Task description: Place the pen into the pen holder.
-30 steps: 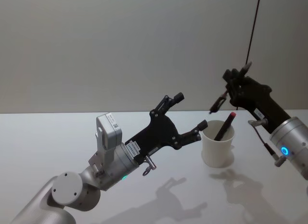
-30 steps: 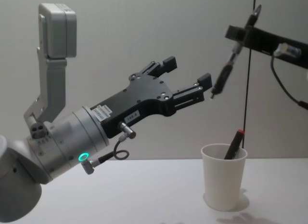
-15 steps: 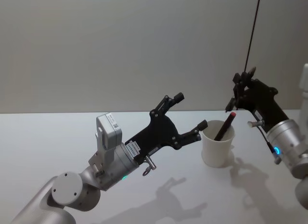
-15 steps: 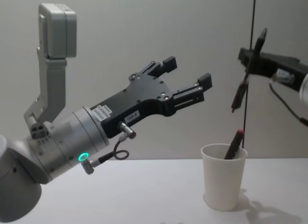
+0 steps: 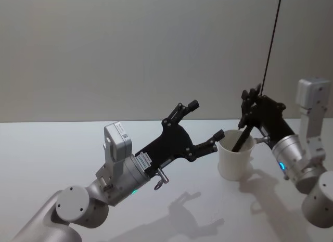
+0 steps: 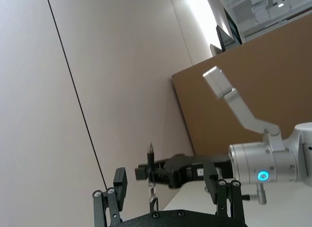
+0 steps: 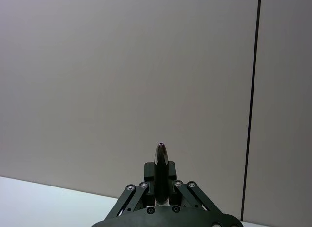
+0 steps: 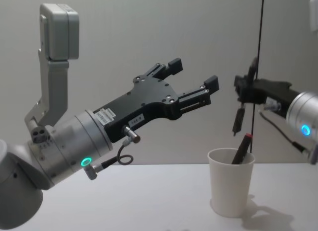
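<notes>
Table (image 8: pixel 124 201): white, bare apart from the holder; carries the task's work at its right side.

Left arm: raised over the table's left and middle, idle. Left gripper (image 8: pixel 191 84): fingers spread wide, nothing held; its tips are seen just beside the holder's rim in the head view, though in the chest view they stand well above it.

Right arm: reaching in from the right. Right gripper (image 8: pixel 244 89): clenched on the pen, positioned above the holder.

Pen holder (image 8: pixel 231 184): white paper cup, upright on the table. A red-capped pen (image 8: pixel 242 147) is already lodged inside, leaning against the rim.

Pen (image 8: pixel 239 119): dark, slim, held near its upper end and hanging almost upright, tip down. The tip is seen in the chest view above the cup's mouth and apart from it; in the head view the pen (image 5: pixel 244 134) overlaps the opening, so alignment is judged probable but not certain.

Progress: pick-up and carry are judged done. Left to do: lowering the tip past the rim, release, withdrawal. The lodged pen narrows the free opening somewhat.
</notes>
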